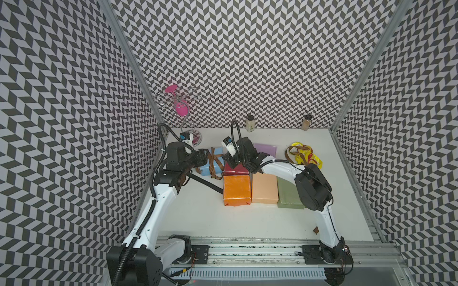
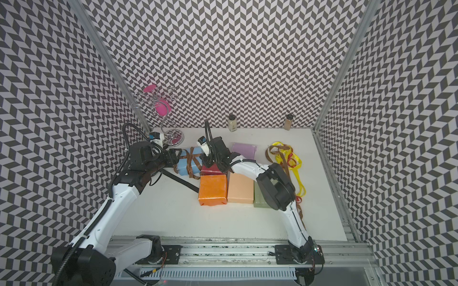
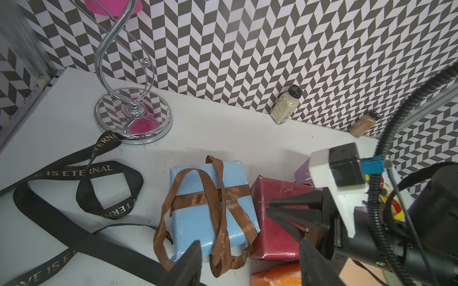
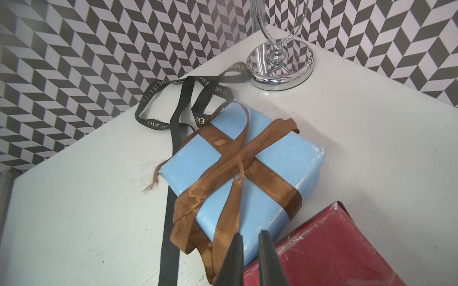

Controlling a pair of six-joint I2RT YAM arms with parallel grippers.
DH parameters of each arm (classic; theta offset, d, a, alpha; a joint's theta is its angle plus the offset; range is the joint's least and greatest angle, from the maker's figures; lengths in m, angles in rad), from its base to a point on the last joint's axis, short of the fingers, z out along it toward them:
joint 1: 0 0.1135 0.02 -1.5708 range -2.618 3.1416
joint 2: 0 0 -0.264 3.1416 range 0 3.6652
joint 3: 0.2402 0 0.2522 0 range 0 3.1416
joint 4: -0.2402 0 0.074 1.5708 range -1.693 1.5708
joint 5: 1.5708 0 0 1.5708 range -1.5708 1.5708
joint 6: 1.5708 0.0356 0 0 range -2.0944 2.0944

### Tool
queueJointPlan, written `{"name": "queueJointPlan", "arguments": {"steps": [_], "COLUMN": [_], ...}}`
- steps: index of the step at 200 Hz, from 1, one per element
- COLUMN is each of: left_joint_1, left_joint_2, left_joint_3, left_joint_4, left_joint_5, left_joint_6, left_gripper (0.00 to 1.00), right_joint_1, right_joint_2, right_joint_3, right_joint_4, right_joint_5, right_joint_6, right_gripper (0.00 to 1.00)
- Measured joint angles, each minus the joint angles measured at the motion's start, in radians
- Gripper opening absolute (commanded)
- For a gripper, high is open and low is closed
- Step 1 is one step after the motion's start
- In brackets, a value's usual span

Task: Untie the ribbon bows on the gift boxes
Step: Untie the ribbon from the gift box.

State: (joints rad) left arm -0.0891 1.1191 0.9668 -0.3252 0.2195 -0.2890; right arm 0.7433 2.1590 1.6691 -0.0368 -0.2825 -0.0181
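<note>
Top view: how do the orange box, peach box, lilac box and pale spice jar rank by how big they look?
1. orange box and peach box: they look alike, so no ranking between them.
2. lilac box, partly hidden and farther back, so less sure.
3. pale spice jar.

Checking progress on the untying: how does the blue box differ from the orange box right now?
Ribbon: the blue box is crossed by a brown ribbon; the orange box is bare. Pose: the blue box lies askew farther back; the orange box sits square in the front row beside the peach box. Both are paper-wrapped and lie flat on the table.
</note>
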Motion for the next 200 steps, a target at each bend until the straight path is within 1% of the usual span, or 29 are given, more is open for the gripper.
{"name": "queueJointPlan", "arguments": {"steps": [6,10,27,33,43,60,90,106,151,200], "left_joint_1": [0.0,0.0,0.0,0.0,0.0,0.009,0.023,0.024,0.026,0.026], "left_joint_2": [0.0,0.001,0.011,0.015,0.022,0.036,0.055,0.055,0.037,0.029], "left_joint_3": [-0.005,-0.01,-0.019,-0.022,-0.026,-0.03,-0.032,-0.032,-0.032,-0.032], "left_joint_4": [0.002,0.003,0.003,0.006,0.012,0.026,0.04,0.041,0.048,0.048], "left_joint_5": [-0.001,-0.002,-0.007,-0.01,-0.016,-0.017,-0.015,-0.016,-0.015,-0.013], "left_joint_6": [0.0,0.0,-0.001,-0.002,-0.006,-0.02,-0.028,-0.029,-0.035,-0.034], "left_gripper": [0.62,0.63,0.64,0.64,0.65,0.65,0.66,0.67,0.67,0.67], "right_joint_1": [0.0,0.0,0.007,0.011,0.022,0.047,0.079,0.088,0.095,0.098], "right_joint_2": [-0.011,-0.019,-0.041,-0.043,-0.043,-0.034,-0.005,0.014,0.096,0.148], "right_joint_3": [-0.011,-0.021,-0.064,-0.078,-0.098,-0.115,-0.115,-0.108,-0.018,0.06], "right_joint_4": [0.001,0.007,0.034,0.045,0.057,0.058,0.068,0.068,0.058,0.035], "right_joint_5": [-0.014,-0.027,-0.067,-0.075,-0.077,-0.081,-0.092,-0.098,-0.086,-0.051], "right_joint_6": [0.002,0.003,0.027,0.03,0.039,0.049,0.064,0.07,0.073,0.082], "right_gripper": [0.25,0.29,0.4,0.43,0.45,0.44,0.39,0.39,0.38,0.37]}}
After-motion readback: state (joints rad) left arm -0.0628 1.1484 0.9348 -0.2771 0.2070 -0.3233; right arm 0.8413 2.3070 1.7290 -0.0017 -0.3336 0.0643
